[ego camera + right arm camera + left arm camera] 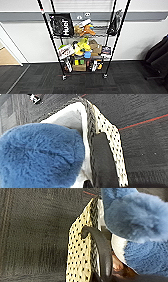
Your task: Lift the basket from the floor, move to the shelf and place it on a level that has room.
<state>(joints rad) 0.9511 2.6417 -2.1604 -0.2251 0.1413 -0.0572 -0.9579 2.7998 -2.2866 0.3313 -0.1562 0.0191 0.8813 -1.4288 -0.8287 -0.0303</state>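
The shelf (83, 37), a tall black wire rack on small casters, stands straight ahead against the white wall in the head view. Its visible tiers are crowded with toys, boxes and a black bag, and its posts run past the upper edge of that view. The basket (78, 250) appears close up in the left wrist view: cream woven side, dark braided rim and a dark curved end handle (101, 248). The basket (110, 136) also lies close in the right wrist view, with pale lining. A fluffy blue thing (37, 154) lies inside it. Dark grey carpet floor (32, 233) shows beyond the basket.
A dark seat or bag (157, 57) stands at the right by the wall. A doorway with tan wooden floor (6, 57) opens at the left. A thin red line (142, 122) runs across the carpet beside the basket. Open carpet (82, 83) lies before the rack.
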